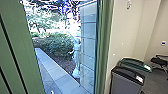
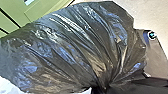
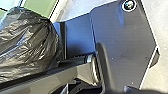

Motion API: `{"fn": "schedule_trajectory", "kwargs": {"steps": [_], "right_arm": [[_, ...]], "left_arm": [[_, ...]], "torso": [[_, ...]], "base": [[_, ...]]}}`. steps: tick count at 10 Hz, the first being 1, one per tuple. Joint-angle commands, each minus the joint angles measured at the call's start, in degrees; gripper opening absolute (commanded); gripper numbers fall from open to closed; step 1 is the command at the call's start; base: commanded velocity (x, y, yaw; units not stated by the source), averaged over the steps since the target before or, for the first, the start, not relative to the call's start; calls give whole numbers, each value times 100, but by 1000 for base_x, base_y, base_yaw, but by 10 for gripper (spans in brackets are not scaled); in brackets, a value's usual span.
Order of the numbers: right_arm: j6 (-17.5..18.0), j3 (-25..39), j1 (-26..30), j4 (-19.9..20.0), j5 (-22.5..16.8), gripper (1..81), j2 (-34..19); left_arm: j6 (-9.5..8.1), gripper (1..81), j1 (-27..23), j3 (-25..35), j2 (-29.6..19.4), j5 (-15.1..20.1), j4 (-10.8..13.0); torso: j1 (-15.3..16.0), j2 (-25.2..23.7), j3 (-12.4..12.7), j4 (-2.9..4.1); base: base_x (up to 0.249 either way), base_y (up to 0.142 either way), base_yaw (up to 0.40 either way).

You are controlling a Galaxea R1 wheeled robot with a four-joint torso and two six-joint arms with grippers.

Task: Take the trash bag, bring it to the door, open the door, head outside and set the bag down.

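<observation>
Pleats of the black plastic trash bag (image 2: 75,47) draw tight toward its neck, where the left gripper (image 2: 101,88) has it clenched. What the right gripper is doing, clasped or loose, I cannot tell. The bag bulges at the robot's front, close by its wide dark base plate (image 3: 125,45).

As I judge it, the load is riding through the exit, and the likeliest trouble is the bag itself: it is broad and soft, so a turn made too tightly could rub it along the tall green panel with dark grooves (image 1: 18,47) and tear the thin plastic. All the weight seems to hang from one bunched neck, so a jolt could make it slip or stretch. If the bag sags, it could drag against the base.

As for edges, the green upright frame (image 1: 104,45) bounds the opening on the right, with the grooved panel on the left. The picture is soft here, so whether the gap is clear air or glass is uncertain; going in slowly would be wise. Beyond it, pale paving (image 1: 61,78) runs beside a round green bush (image 1: 60,46), and a white statue (image 1: 76,56) stands near a pale block wall (image 1: 88,37). Indoors, the grey bin with a black rim (image 1: 126,81) and the grey bin with a green top (image 1: 133,65) crowd the frame's right side, leaving little space to swing that way.
</observation>
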Motion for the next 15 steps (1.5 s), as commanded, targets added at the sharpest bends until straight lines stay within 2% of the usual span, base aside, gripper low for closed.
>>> {"fn": "schedule_trajectory", "kwargs": {"steps": [1, 6, 9, 15], "right_arm": [[-27, 21, 236, -42, -340, 811, 48], [-18, 21, 209, 2, -322, 811, 48], [-18, 38, 148, -16, -77, 811, 57], [-18, 38, 174, -34, -85, 811, 65]], "left_arm": [[36, 10, -314, -17, -12, 267, 76], [54, 10, -323, -8, -47, 276, 76], [54, 10, -314, -8, -64, 276, 76], [54, 10, -314, -17, -64, 276, 76]], "torso": [[0, 0, 0, 0], [0, 0, 0, 0], [0, 0, 0, 0], [0, 0, 0, 0]], "base": [[0, 0, 182], [0, 0, 201], [0, 0, 233], [0, 0, 254]]}}
